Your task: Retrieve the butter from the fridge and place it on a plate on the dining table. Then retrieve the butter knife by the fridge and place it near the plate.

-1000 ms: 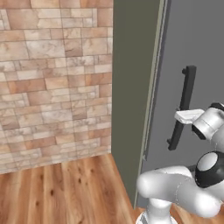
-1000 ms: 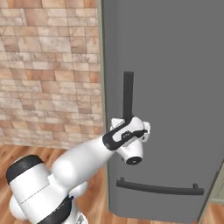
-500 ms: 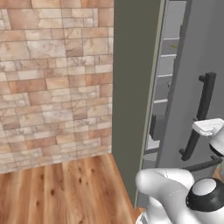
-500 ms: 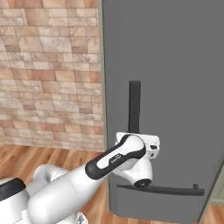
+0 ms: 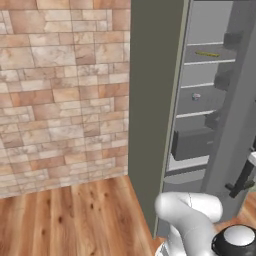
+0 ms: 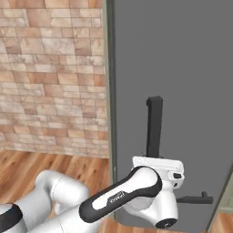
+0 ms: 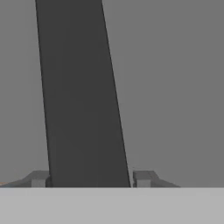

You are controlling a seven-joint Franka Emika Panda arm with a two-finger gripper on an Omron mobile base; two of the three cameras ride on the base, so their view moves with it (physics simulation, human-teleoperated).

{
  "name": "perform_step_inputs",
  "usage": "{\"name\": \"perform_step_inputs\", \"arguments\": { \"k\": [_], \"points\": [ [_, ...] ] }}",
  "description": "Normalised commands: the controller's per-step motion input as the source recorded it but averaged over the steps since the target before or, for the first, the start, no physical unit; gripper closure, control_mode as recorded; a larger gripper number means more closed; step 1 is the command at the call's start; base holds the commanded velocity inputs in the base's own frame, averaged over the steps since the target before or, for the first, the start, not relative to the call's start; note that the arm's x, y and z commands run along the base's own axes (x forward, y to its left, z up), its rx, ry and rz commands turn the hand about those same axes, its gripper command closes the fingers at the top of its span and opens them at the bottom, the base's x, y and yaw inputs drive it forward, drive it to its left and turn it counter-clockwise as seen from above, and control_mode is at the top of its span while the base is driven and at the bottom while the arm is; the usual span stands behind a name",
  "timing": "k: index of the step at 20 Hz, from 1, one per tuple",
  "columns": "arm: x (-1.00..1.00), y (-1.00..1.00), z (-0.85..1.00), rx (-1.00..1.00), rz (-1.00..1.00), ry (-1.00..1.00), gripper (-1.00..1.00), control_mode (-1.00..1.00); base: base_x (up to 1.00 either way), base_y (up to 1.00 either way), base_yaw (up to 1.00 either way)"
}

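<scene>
Now fridge [image 5: 150, 100] door ajar; gripper [image 7: 89, 179] astride the handle [image 7: 83, 96], fingers [image 7: 142, 177] closed around the bar, pulling door further open. Butter [image 5: 207, 53] upper right on shelf, long axis lying across, well above and behind the door from gripper.

Tan brick wall [image 5: 60, 90] (mottled) above plank wood floor [image 5: 70, 215].

The fridge [image 6: 182, 68] is matte grey with a dark bar handle [image 6: 154, 127] and white shelves [image 5: 200, 87]. The butter [image 5: 207, 53] is yellow. The wall [image 5: 60, 95] is tan-pink brick; the floor [image 5: 75, 220] is brown wood.
</scene>
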Motion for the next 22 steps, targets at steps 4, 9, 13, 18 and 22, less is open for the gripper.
{"name": "perform_step_inputs", "arguments": {
  "k": [4, 9, 13, 18, 22],
  "points": [
    [-1.0, -1.0, 0.06, 0.0, 0.0, 0.01, -1.0, -1.0, 0.0, 0.0, 0.0],
    [-1.0, -0.08, 0.03, -0.27, 0.03, 0.05, -1.0, -1.0, 0.0, 0.0, 0.0],
    [-1.0, 1.0, 0.12, -0.76, 0.06, 0.05, -1.0, -1.0, 0.0, 0.0, 0.0],
    [-1.0, 0.72, 0.68, -0.68, 0.01, 0.13, -1.0, -1.0, 0.0, 0.0, 0.0],
    [-0.46, 1.0, 0.99, -0.76, 0.04, 0.08, -1.0, -1.0, 0.0, 0.0, 0.0]
  ]
}}
